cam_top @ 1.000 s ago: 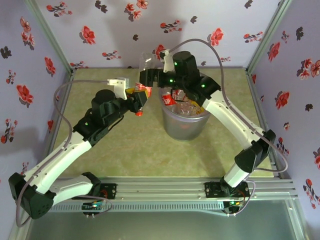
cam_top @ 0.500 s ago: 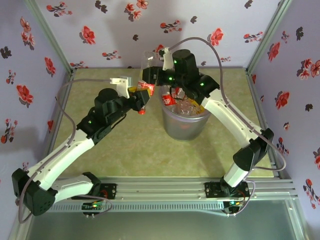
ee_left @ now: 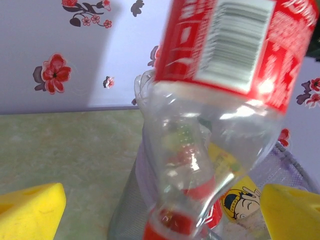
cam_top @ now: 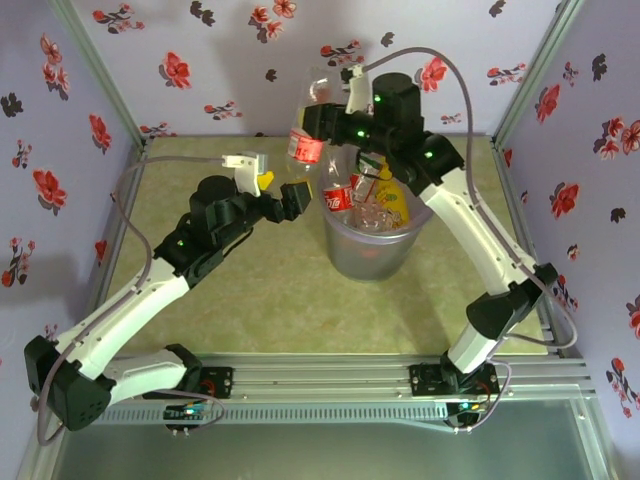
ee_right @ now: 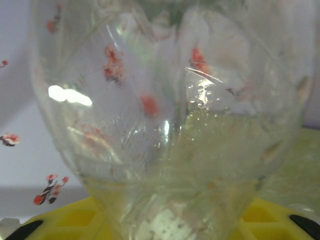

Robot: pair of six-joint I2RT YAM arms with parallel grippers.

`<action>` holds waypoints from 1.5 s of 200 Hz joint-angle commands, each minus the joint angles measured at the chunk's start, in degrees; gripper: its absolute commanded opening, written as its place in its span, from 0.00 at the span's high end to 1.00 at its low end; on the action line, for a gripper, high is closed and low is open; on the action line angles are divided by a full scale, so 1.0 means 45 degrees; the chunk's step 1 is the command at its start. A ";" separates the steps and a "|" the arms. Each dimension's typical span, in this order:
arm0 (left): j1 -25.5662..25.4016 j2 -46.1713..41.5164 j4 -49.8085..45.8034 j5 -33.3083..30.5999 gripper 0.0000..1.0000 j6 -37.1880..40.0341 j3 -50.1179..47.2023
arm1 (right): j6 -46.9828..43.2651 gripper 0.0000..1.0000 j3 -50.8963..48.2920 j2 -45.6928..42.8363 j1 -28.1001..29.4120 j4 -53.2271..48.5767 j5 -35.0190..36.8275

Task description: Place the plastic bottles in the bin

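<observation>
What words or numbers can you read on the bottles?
No text is clear enough to quote.
On the held bottle: a barcode and white lettering on its red label, too blurred to read.
On the yellow bottle in the bin: a cartoon face, no readable words.
On the red bottle in the bin: white writing, too small to read.
</observation>
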 commanded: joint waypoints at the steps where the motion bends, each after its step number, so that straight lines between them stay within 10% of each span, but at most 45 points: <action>1: 0.0108 -0.0500 -0.0078 -0.0087 0.00 0.0304 -0.0009 | -0.0921 0.58 0.0472 -0.1233 -0.0645 -0.0987 0.0893; 103: 0.1452 -0.1265 -0.1125 -0.0755 0.00 -0.0261 -0.1126 | -0.3715 0.63 -0.0065 -0.3692 -0.4321 -0.6862 0.3487; 220: 0.1708 -0.0984 -0.1140 -0.0247 0.00 -0.0629 -0.1184 | -0.4717 0.60 0.0320 -0.0128 -0.3926 -0.8119 0.1925; 300: 0.1708 -0.0212 -0.0632 0.0470 0.00 -0.1048 -0.0879 | -0.4552 0.22 0.0142 -0.0320 -0.3653 -0.7738 0.2461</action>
